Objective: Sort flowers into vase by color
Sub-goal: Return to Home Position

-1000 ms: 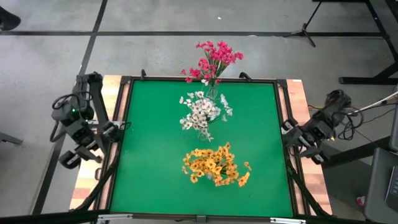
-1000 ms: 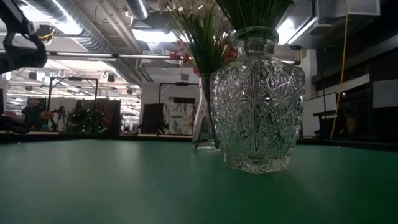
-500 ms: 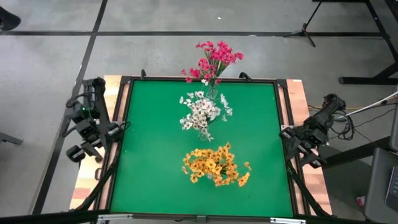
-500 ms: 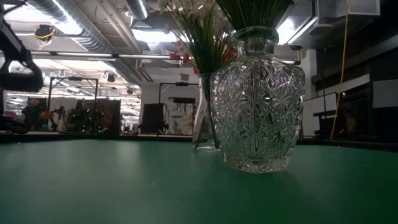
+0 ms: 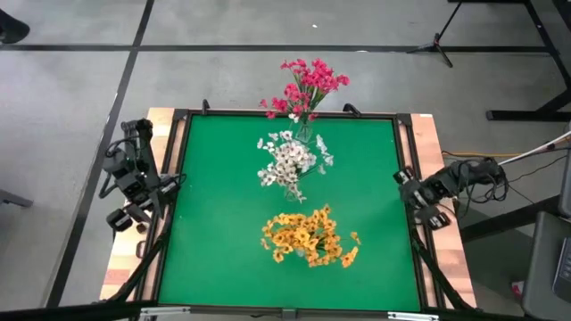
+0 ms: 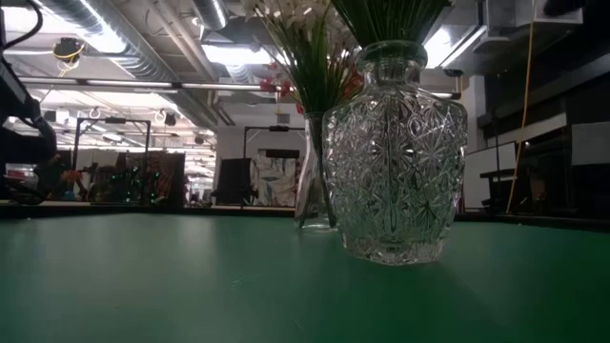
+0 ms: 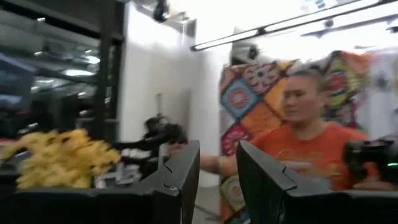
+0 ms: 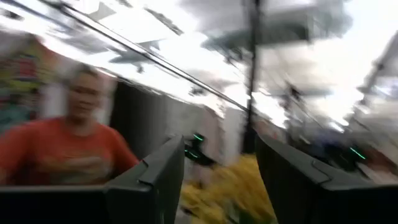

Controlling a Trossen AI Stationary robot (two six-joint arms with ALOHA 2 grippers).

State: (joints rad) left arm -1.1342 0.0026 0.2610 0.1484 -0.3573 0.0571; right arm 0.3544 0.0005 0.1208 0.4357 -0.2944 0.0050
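Observation:
Three bunches of flowers stand upright in glass vases on the green table. The magenta-pink flowers are at the far edge, the white flowers in the middle, and the yellow-orange flowers nearer. In the low view the cut-glass vase stands close, with a slimmer vase behind it. My left gripper sits over the table's left edge, open and empty. My right gripper sits over the right edge, open and empty. Both point inward across the table.
A raised dark frame borders the green mat, with wooden strips outside it. A person in an orange shirt stands in the room beyond the table. My left arm's dark outline shows at the low view's left edge.
My left arm has swung in toward the table's left edge and come lower. My right arm has drawn in toward the table's right edge. The flowers and vases have stayed where they were.

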